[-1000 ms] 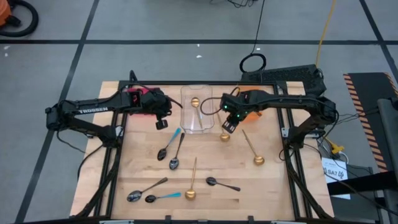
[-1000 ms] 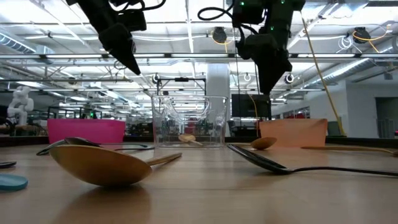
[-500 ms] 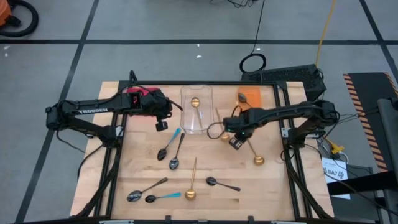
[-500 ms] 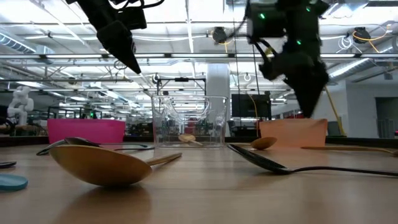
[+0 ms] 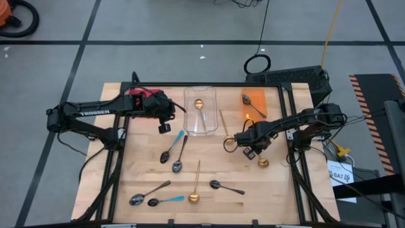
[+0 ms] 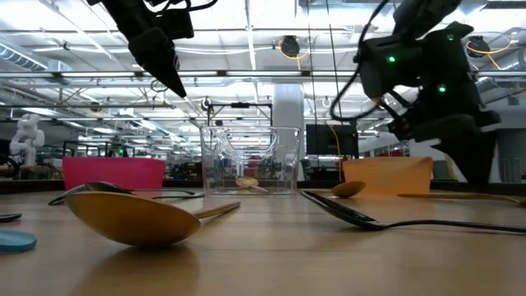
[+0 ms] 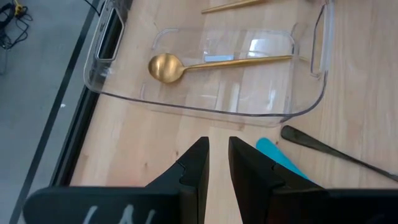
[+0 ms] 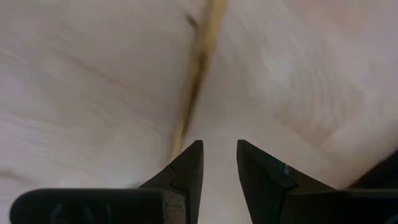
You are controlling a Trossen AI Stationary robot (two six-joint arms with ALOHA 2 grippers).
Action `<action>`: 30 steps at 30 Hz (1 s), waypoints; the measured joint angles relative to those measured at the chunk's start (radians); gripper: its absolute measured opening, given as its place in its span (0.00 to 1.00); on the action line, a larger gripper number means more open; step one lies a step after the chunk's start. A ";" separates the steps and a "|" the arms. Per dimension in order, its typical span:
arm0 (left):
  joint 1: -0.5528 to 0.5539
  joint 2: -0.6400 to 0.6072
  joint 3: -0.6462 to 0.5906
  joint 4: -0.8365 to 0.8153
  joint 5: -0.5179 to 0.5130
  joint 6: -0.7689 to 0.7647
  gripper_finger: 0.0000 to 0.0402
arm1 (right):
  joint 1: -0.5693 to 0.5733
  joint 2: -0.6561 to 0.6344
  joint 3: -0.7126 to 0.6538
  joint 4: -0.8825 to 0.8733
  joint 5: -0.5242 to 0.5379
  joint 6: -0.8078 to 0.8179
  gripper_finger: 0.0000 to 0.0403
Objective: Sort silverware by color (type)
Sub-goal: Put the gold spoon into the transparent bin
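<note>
Right wrist view says most: right gripper (image 8: 219, 155) is low over the wood, fingers a narrow gap apart, pinching nothing. A gold spoon handle (image 8: 198, 68) lies straight ahead of the tips and runs away from them, nearly in line with the gap but leaning a little to one finger's side. So the long axis runs along the claw's reach, not across the fingers; my guess is the wrist needs little or no turn before it closes, and the tips can clamp the handle from its two sides once they are over it.

From above, right gripper (image 5: 249, 152) sits just beside a gold spoon whose bowl (image 5: 262, 163) is a bit toward the front edge and outward from the claw, handle passing under or beside the arm, hard to tell which. A second gold handle (image 5: 223, 123) lies on the inward side of the claw, toward the clear tray (image 5: 210, 130), which holds one gold spoon (image 5: 199, 104).

Left gripper (image 7: 217, 163) hangs near that tray's edge, fingers close together with a slit between, empty; a blue-handled spoon (image 7: 273, 155) lies just past its tips. Right arm is clearly nearer the loose gold spoons, so that pick is its job.
</note>
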 joint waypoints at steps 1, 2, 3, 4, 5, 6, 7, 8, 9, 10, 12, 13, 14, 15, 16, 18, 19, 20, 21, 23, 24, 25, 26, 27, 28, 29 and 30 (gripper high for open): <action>0.000 0.000 0.000 0.000 0.000 -0.002 0.17 | 0.014 0.000 -0.010 0.000 0.000 0.016 0.23; 0.000 0.000 0.000 0.000 0.000 -0.002 0.17 | 0.027 0.000 -0.018 0.000 -0.001 0.034 0.23; 0.000 0.000 0.000 0.000 0.000 -0.003 0.17 | 0.041 0.000 -0.026 0.001 -0.001 0.052 0.23; 0.000 0.000 0.000 0.000 0.000 -0.002 0.17 | 0.053 0.000 -0.033 0.001 -0.001 0.069 0.23; 0.000 0.000 0.000 0.000 0.000 -0.002 0.17 | 0.064 0.000 -0.039 0.002 -0.001 0.086 0.23; 0.000 0.000 0.000 0.000 0.000 0.000 0.17 | 0.075 0.000 -0.044 0.011 -0.001 0.104 0.23; 0.000 0.000 0.000 0.000 0.000 0.001 0.17 | 0.084 0.000 -0.047 0.023 -0.006 0.120 0.23; 0.000 0.000 0.000 0.000 0.000 0.002 0.17 | 0.095 0.000 -0.049 0.042 -0.020 0.133 0.23; 0.000 0.000 0.000 0.000 0.000 0.002 0.17 | 0.104 0.000 -0.049 0.062 -0.029 0.144 0.23; 0.000 0.000 0.000 0.000 0.000 0.002 0.17 | 0.115 0.000 -0.049 0.086 -0.038 0.159 0.23; 0.000 0.000 0.000 0.000 0.000 0.002 0.17 | 0.133 0.000 -0.049 0.133 -0.051 0.188 0.23; 0.000 0.000 0.000 0.000 0.000 0.002 0.17 | 0.142 0.000 -0.049 0.158 -0.052 0.203 0.23; 0.000 0.000 0.000 0.000 0.000 0.003 0.17 | 0.152 -0.001 -0.050 0.183 -0.052 0.217 0.22; 0.000 0.000 0.000 0.000 0.000 0.004 0.17 | 0.160 -0.002 -0.050 0.217 -0.056 0.228 0.22; 0.000 0.000 0.000 0.000 0.000 0.007 0.17 | 0.167 -0.003 -0.050 0.254 -0.068 0.238 0.22; 0.000 0.000 0.000 0.000 0.000 0.014 0.17 | 0.184 -0.002 -0.043 0.312 -0.075 0.242 0.22; 0.000 0.000 0.000 0.001 -0.001 0.015 0.17 | 0.191 -0.001 -0.035 0.326 -0.074 0.240 0.22; 0.000 0.000 0.000 0.002 0.000 0.018 0.17 | 0.196 0.000 -0.025 0.339 -0.075 0.227 0.23; 0.000 0.000 0.000 0.003 0.000 0.022 0.17 | 0.197 0.000 -0.015 0.340 -0.075 0.211 0.23; 0.000 0.000 0.000 0.007 -0.001 0.025 0.17 | 0.200 0.000 0.002 0.303 -0.080 0.179 0.23; 0.000 0.000 0.000 0.010 -0.001 0.025 0.17 | 0.196 0.000 0.010 0.268 -0.083 0.167 0.23; 0.000 0.000 0.000 0.013 -0.001 0.025 0.17 | 0.186 0.000 0.020 0.235 -0.082 0.155 0.23; 0.000 0.000 0.000 0.013 -0.001 0.025 0.17 | 0.174 0.000 0.029 0.211 -0.079 0.137 0.23; 0.000 0.000 0.000 0.014 -0.001 0.025 0.17 | 0.161 0.000 0.042 0.191 -0.075 0.110 0.23; 0.000 0.000 0.000 0.014 -0.001 0.025 0.17 | 0.152 0.000 0.052 0.180 -0.074 0.060 0.23; 0.000 0.000 0.000 0.013 -0.001 0.025 0.17 | 0.145 0.000 0.060 0.171 -0.074 -0.021 0.23; 0.000 0.000 0.000 0.014 -0.001 0.026 0.17 | 0.140 0.000 0.069 0.164 -0.075 -0.129 0.23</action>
